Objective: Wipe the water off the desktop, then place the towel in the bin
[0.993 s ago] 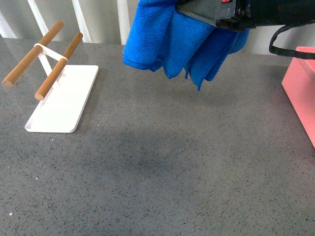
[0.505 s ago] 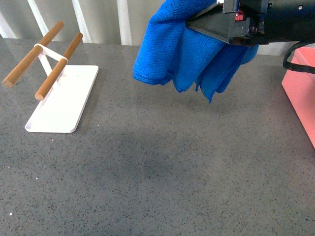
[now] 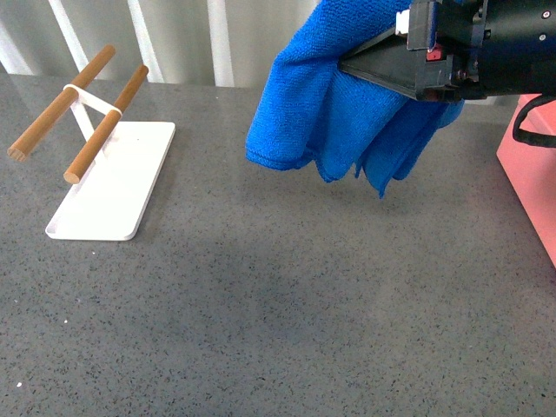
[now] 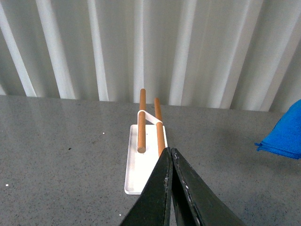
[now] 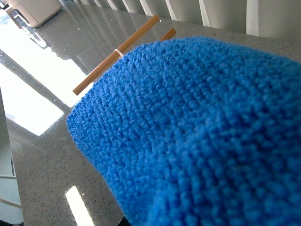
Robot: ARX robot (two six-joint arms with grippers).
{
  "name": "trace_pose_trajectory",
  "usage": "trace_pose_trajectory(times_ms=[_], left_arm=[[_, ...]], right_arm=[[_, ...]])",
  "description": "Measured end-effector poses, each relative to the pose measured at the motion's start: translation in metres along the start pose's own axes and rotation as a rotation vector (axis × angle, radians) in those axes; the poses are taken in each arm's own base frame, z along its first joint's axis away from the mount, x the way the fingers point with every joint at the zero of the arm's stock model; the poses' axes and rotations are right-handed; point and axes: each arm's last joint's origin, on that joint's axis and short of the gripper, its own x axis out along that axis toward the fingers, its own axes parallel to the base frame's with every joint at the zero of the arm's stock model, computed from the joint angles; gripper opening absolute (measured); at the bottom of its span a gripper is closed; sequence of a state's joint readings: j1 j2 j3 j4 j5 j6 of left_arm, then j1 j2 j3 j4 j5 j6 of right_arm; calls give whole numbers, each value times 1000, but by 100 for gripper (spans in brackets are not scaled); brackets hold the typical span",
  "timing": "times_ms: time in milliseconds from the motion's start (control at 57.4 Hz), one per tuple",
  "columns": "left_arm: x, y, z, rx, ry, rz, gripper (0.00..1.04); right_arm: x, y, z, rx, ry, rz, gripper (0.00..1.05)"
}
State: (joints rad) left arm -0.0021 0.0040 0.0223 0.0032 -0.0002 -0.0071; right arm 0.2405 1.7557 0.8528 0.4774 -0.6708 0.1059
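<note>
We had carried the towel (image 3: 304,113), clamped by our right gripper (image 3: 349,64), closer to the bin (image 3: 534,182) than a second earlier, while our left gripper (image 4: 170,157) held its fingers together.

1. A wall of white vertical ribs (image 4: 211,47) stands behind the desktop (image 3: 261,330) and spans the whole left wrist view.
2. Shaded grooves between the ribs give the wall grey and white stripes.
3. The desktop meets the foot of the wall in a straight line.
4. In the right wrist view, bright patches of light (image 5: 33,108) glare on the polished surface.
5. A cream box-like object (image 5: 34,10) sits at the far corner there, too blurred to identify.
</note>
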Motion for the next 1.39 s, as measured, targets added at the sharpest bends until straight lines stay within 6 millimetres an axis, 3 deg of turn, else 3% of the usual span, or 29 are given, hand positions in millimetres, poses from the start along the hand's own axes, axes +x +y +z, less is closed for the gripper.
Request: trace_pose_trajectory(times_ms=[244, 348, 470, 697, 906, 1115, 1394], left_arm=[[0, 0, 0, 0, 2, 0, 5], [0, 0, 0, 0, 3, 0, 23], [0, 0, 0, 0, 3, 0, 52], [0, 0, 0, 0, 2, 0, 100], [0, 0, 0, 2, 2, 0, 98], [0, 0, 0, 2, 2, 0, 98], [0, 0, 0, 2, 2, 0, 98]], right_arm=[[-5, -4, -12, 18, 60, -22, 4], [-10, -8, -23, 26, 131, -44, 4], [-21, -17, -42, 18, 314, -133, 4], [-23, -55, -66, -15, 719, -291, 4], [-7, -79, -76, -82, 829, -331, 4], [23, -98, -78, -120, 871, -355, 4], [76, -126, -55, -206, 904, -446, 4]])
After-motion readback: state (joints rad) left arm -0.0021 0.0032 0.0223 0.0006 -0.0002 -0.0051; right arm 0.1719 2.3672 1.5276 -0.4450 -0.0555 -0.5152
